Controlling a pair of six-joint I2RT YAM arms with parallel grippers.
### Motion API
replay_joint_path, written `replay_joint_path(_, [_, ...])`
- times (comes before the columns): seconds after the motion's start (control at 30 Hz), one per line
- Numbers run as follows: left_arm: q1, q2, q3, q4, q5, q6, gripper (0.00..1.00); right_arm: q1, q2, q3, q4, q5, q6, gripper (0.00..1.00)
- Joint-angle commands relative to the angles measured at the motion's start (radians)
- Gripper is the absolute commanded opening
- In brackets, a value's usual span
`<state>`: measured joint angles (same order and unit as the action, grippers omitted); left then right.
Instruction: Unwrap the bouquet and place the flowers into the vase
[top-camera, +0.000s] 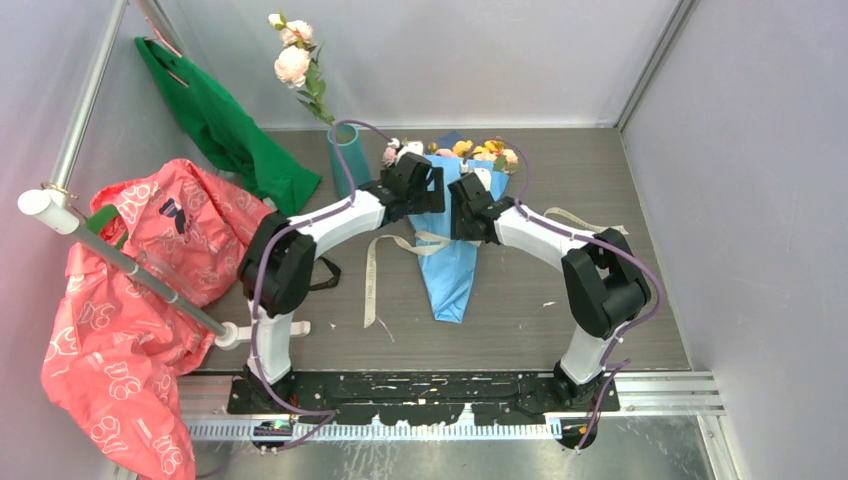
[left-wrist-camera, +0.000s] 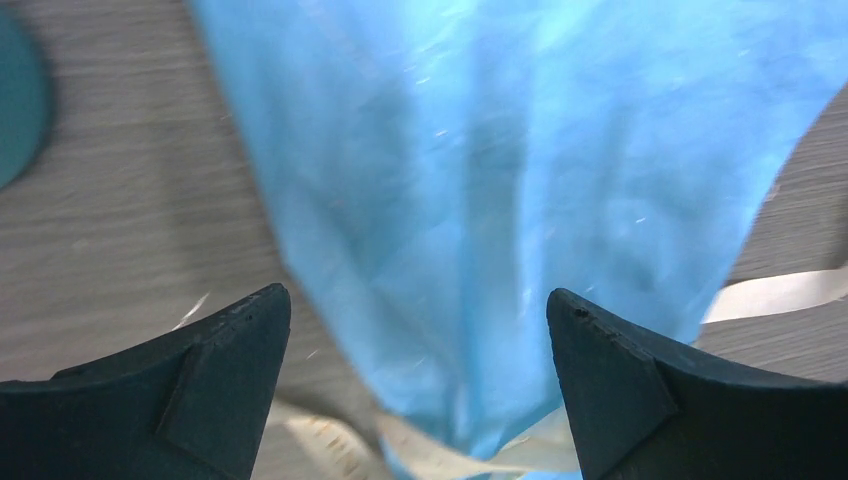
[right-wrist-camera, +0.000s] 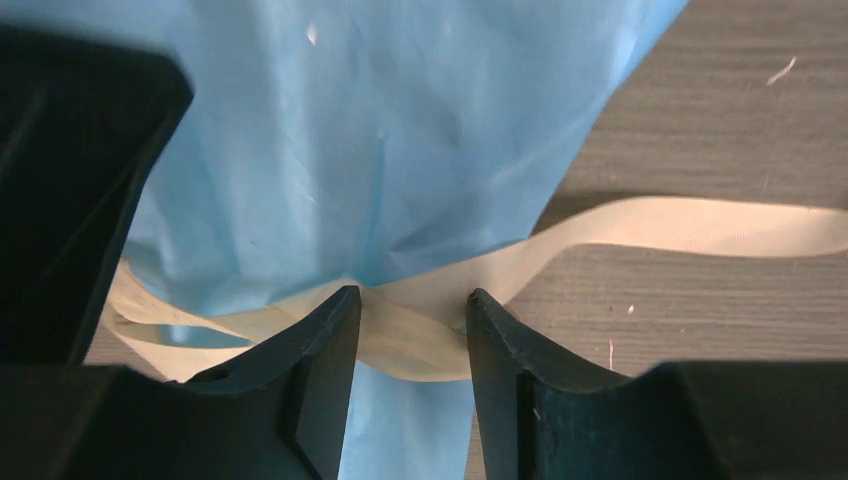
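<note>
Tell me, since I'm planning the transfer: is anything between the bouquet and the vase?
Yes. The left gripper, open, hangs over the left side of the bouquet, on the line to the vase. The cream ribbon around it is not yet undone.

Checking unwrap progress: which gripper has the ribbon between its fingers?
The right gripper: the cream ribbon passes between its fingers; the left gripper hangs wide open over blue paper.
</note>
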<state>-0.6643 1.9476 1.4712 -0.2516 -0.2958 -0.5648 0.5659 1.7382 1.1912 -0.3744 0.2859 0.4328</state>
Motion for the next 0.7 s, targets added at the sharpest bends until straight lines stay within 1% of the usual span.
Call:
replay_joint_path(0.0, [-0.007,0.089,0.159,0.018,0.107,-0.006,1.00,0.006,-0.064,-0.052,0.043,0.001,0.025,0.49])
replay_joint_path(0.13, [-0.007,0.134,0.199,0.005,0.119,-0.010,1.00,0.007,-0.064,-0.066,0.044,0.018,0.017,0.46])
replay_joint_path(0.17, [-0.006,0.138,0.196,0.007,0.119,-0.010,1.00,0.006,-0.064,-0.067,0.044,0.022,0.016,0.43])
replay_joint_path(0.2, [-0.006,0.142,0.193,0.009,0.118,-0.009,1.00,0.005,-0.062,-0.066,0.044,0.025,0.017,0.35])
replay_joint_path(0.3, [-0.006,0.154,0.190,0.004,0.115,-0.001,1.00,0.006,-0.066,-0.057,0.042,0.037,0.028,0.06])
replay_joint_path(0.33, [-0.006,0.156,0.185,0.003,0.113,0.001,1.00,0.006,-0.071,-0.054,0.042,0.037,0.030,0.01])
replay_joint_path(0.47, [-0.006,0.171,0.176,0.005,0.109,0.009,1.00,0.006,-0.125,-0.050,0.025,0.050,0.038,0.01])
replay_joint_path(0.6, [-0.007,0.204,0.189,0.004,0.118,0.010,1.00,0.006,-0.221,-0.058,0.010,0.059,0.040,0.01])
replay_joint_path(0.67, [-0.006,0.231,0.207,0.002,0.126,0.011,1.00,0.006,-0.263,-0.049,-0.010,0.058,0.035,0.13])
